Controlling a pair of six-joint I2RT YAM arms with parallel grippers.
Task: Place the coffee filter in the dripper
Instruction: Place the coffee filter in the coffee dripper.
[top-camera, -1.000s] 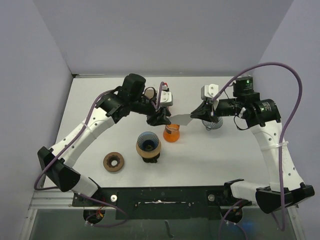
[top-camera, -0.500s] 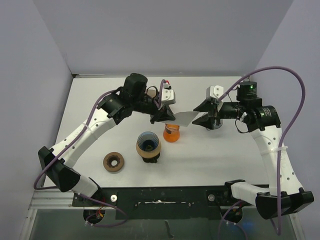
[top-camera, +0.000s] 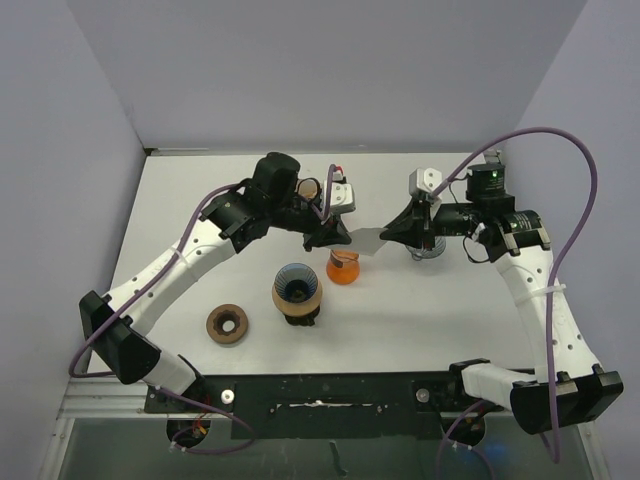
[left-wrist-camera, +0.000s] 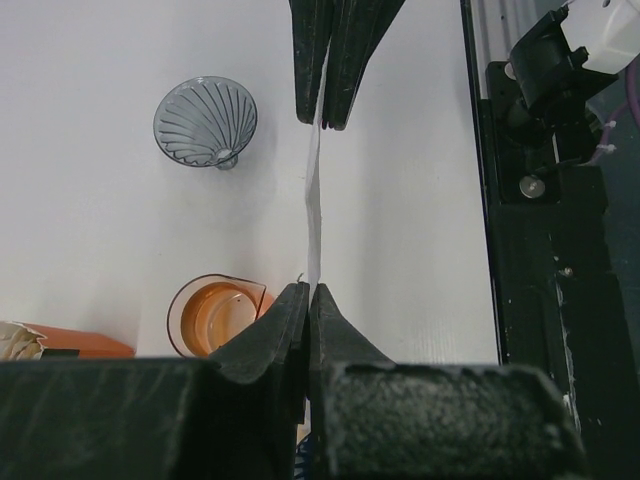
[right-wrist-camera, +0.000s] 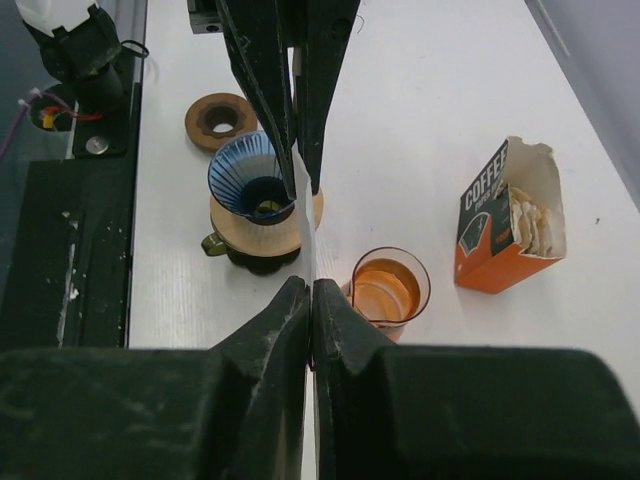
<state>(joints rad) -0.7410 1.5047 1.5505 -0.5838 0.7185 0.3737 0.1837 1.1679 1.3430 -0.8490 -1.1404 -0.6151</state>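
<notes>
A white paper coffee filter (top-camera: 368, 238) hangs in the air between my two grippers. My left gripper (top-camera: 338, 236) is shut on its left edge and my right gripper (top-camera: 393, 232) is shut on its right edge. It shows edge-on as a thin strip in the left wrist view (left-wrist-camera: 313, 200) and the right wrist view (right-wrist-camera: 306, 228). A blue ribbed dripper (top-camera: 297, 286) sits on a wooden stand below and to the left (right-wrist-camera: 249, 178). A clear grey dripper (top-camera: 429, 249) stands on the table under the right gripper (left-wrist-camera: 205, 120).
An orange glass server (top-camera: 343, 267) stands just under the filter. An orange coffee filter box (right-wrist-camera: 505, 220) stands at the back behind the left wrist. A brown wooden ring (top-camera: 228, 323) lies at the front left.
Half a second ago the right gripper's fingers looked spread around the filter's edge; now they are shut on it. The right wrist has shifted slightly left. The left gripper still holds the filter.
</notes>
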